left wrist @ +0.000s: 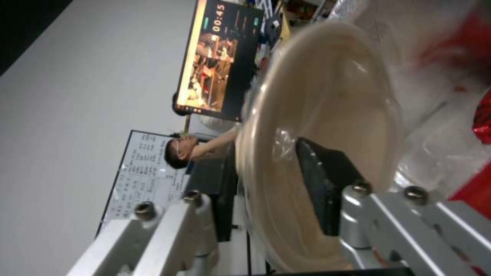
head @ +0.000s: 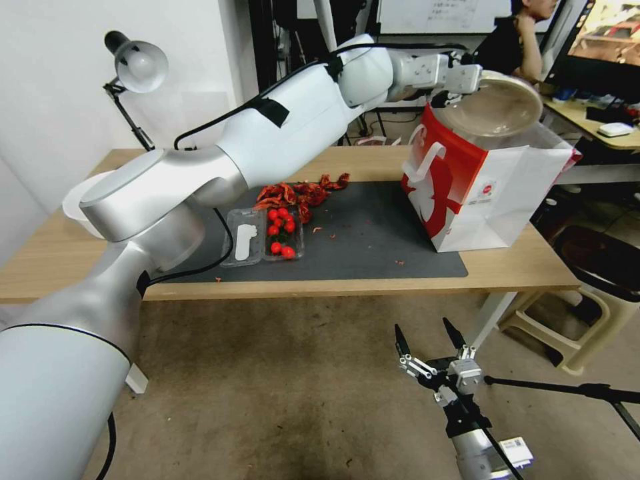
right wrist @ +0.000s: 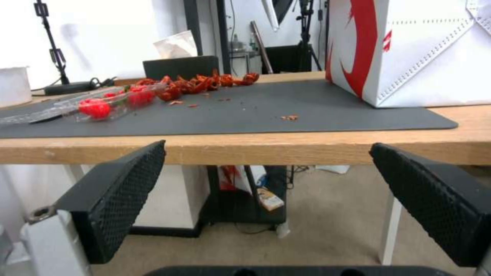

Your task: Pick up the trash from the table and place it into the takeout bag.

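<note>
The left gripper releases the tilted beige bowl's rim above the takeout bag at 1 o'clock, likely for dropping in; the right gripper idles wide open at 5 o'clock.

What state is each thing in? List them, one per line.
Bowl: tilted, being released over the bag's mouth.
Bag: upright, open, on the mat.
Left end effector: opening around the bowl's rim.
Right end effector: open, low, in front of the table.
Tomato box: open.
Crayfish shells: loose on the mat.
</note>
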{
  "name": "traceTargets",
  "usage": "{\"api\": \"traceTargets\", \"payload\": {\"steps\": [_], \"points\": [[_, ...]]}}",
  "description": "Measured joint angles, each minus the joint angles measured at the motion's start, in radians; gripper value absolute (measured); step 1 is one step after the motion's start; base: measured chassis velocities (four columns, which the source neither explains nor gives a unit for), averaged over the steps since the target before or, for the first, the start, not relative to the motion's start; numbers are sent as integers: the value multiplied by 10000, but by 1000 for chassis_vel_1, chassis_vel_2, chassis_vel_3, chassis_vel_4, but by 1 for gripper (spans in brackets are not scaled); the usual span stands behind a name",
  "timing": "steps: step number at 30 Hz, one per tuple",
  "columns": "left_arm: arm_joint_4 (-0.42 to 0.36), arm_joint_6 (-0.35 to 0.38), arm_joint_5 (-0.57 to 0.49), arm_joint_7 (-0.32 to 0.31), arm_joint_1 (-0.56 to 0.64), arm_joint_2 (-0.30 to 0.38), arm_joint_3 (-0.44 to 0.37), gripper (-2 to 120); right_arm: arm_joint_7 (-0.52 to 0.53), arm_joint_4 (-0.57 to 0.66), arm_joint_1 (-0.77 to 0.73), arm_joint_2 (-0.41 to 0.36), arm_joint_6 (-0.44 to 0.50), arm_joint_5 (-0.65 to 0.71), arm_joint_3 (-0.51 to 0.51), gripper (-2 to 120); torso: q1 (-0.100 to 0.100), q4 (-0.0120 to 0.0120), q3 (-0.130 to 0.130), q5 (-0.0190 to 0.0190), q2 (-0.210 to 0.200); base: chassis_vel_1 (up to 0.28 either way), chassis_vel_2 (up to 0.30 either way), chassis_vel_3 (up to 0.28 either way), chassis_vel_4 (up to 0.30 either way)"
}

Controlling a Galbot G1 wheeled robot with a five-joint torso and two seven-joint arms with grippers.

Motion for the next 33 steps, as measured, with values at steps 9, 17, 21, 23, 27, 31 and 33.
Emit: {"api": "traceTargets", "payload": {"steps": [9,17,21,23,27,31,33], "points": [[-273,126,-273,-98,179,306,-77,67,-29,-47,66,14,-7,-1,-90,100,0,-1,0,0,0,0,0,0,0],[-719,601,-1587,-324,476,833,-13,93,-39,-58,77,32,-32,-22,-135,100,0,-3,0,0,0,0,0,0,0],[-816,695,-2256,-553,616,1024,-56,100,-40,-55,76,32,-38,-24,-141,100,0,-1,0,1,0,0,0,0,0],[-931,798,-2871,-924,760,1186,-69,100,-41,-46,72,32,-41,-26,-145,100,0,0,-1,0,0,0,0,0,0],[-1468,1219,-4152,-4277,1771,1772,-465,100,-32,-35,85,17,-64,-19,-146,100,0,0,0,-1,0,0,0,0,0],[-2055,1594,-4399,-6825,2600,2075,-758,100,-35,-69,120,7,-64,9,-140,100,0,1,1,-2,0,0,0,0,0],[-2582,2040,-4827,-8403,3125,2264,-906,100,-59,-80,141,19,-61,5,-161,100,0,1,0,-2,0,0,0,0,0]]}}
